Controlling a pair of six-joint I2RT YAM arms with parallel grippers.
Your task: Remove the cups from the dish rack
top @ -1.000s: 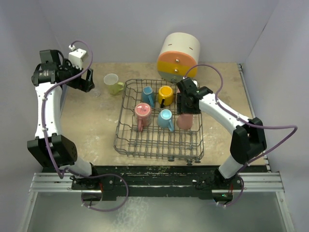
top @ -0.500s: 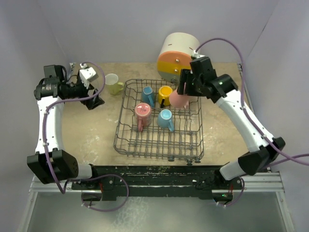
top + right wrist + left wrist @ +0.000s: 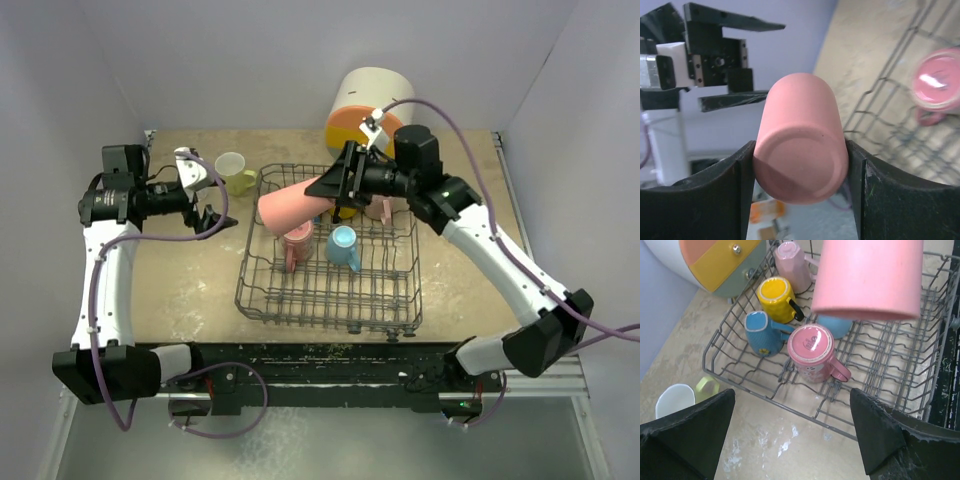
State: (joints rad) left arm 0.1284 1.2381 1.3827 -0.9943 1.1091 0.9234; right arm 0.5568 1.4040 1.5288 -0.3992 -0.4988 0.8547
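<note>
One pink plastic tumbler [image 3: 288, 206], pinched at its base by right end effector [image 3: 320, 189], could slip; left end effector [image 3: 207, 190], nine o'clock, gapes open.

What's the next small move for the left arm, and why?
Probably ease the left gripper toward the pink cup until its open jaws bracket the free end. The right gripper holds the cup sideways above the dish rack, pointed at the left gripper, which looks like a handover.
</note>
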